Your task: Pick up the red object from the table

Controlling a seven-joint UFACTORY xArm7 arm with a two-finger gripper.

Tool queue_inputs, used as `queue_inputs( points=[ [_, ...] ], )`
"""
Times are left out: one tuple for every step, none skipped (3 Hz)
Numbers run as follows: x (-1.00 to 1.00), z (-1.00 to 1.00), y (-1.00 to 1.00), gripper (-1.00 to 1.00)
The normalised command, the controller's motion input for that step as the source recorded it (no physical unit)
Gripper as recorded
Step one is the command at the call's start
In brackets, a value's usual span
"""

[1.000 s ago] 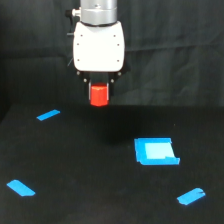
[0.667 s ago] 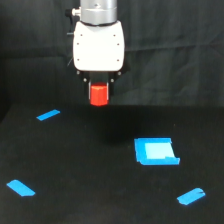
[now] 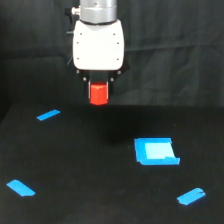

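The red object (image 3: 98,94), a small red-orange stubby cylinder, hangs under the white gripper body, well above the black table (image 3: 90,165). My gripper (image 3: 98,90) is shut on it; the dark fingers are mostly hidden beside the cylinder. The held cylinder is at upper centre of the exterior view, in front of the black cloth backdrop.
A blue square patch (image 3: 156,151) lies on the table at the exterior view's right. Short blue tape strips lie at the left back (image 3: 48,115), the left front (image 3: 21,188) and the right front (image 3: 190,196).
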Motion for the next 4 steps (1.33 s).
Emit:
queue_inputs(
  points=[
    [-0.02,0.09,-0.01,-1.0],
    [0.0,0.03,-0.04,-1.0],
    [0.0,0.0,-0.03,-1.0],
    [-0.01,0.01,-0.03,-1.0]
  ],
)
